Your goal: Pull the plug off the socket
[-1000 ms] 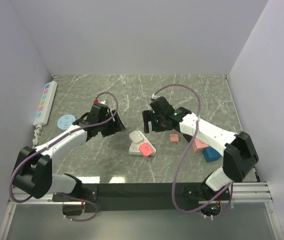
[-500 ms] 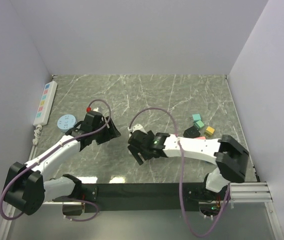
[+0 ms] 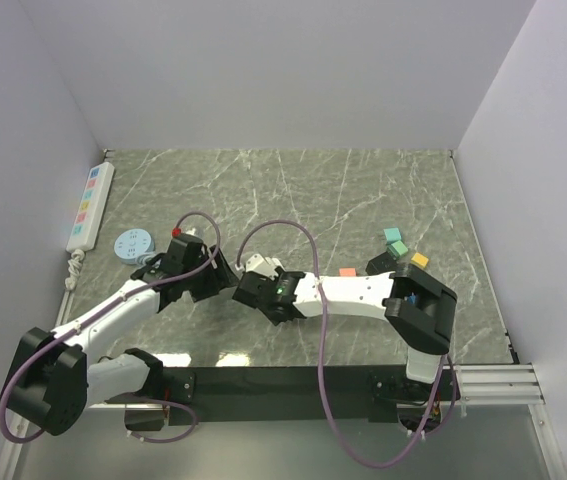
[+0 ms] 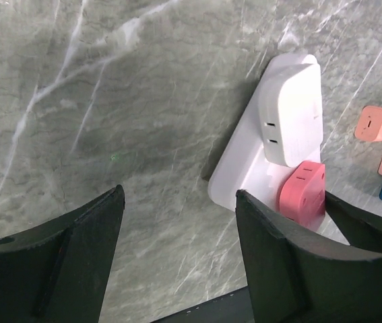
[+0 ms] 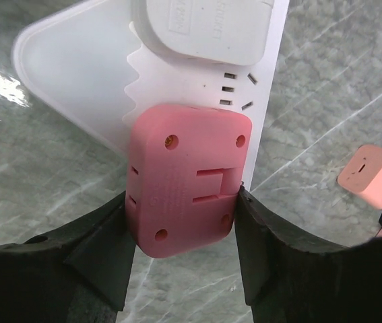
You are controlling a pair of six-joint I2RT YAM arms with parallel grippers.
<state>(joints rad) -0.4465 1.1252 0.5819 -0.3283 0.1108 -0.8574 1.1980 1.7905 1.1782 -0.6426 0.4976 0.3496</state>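
In the right wrist view, a white socket plate [image 5: 76, 60] lies on the grey marble table with a pink plug [image 5: 184, 178] and a white plug [image 5: 204, 27] seated in it. My right gripper [image 5: 180, 202] is shut on the pink plug, one finger on each side. In the left wrist view, my left gripper [image 4: 177, 202] is open and empty over bare table. The socket plate [image 4: 244, 161] and the pink plug [image 4: 303, 192] lie just beyond its right finger. In the top view, the right gripper [image 3: 255, 290] covers the socket and the left gripper [image 3: 220, 272] is close beside it.
A white power strip [image 3: 91, 203] lies along the left wall, with a blue disc [image 3: 131, 243] near it. Small teal [image 3: 395, 237], yellow [image 3: 419, 260] and pink [image 3: 347, 272] blocks lie to the right. A pink block [image 5: 372, 176] is near the socket.
My right arm swung left and down over the socket, and its gripper closed on the pink plug. My left gripper shifted slightly down, next to it.
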